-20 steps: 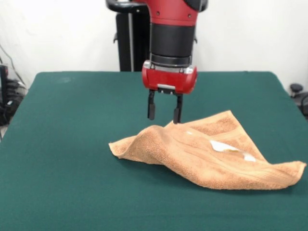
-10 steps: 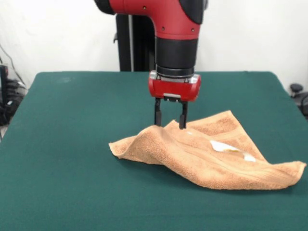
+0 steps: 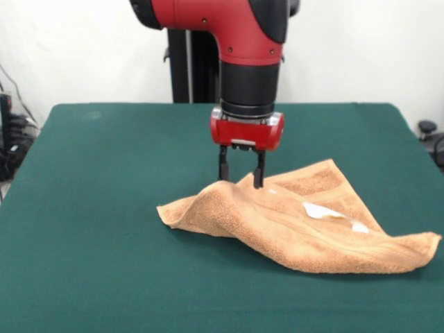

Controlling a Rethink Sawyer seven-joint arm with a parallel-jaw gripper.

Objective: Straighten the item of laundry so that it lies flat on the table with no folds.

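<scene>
The orange-tan towel (image 3: 298, 218) lies rumpled on the green table (image 3: 104, 208), right of centre, with a raised fold along its far left part and a white label (image 3: 326, 213) facing up. My gripper (image 3: 241, 180) hangs straight down over that raised fold. It is open, its two dark fingertips (image 3: 223, 172) standing apart just at the towel's top ridge. Nothing is held between them. The towel's near right corner reaches toward the table's right side.
A black pedestal column (image 3: 189, 52) stands behind the table's far edge. Cables and dark equipment (image 3: 10, 139) sit off the left side, and a small black object (image 3: 427, 128) off the right edge.
The gripper has shifted a little right and come down from above the towel until its tips reach the raised fold. The towel has not moved.
</scene>
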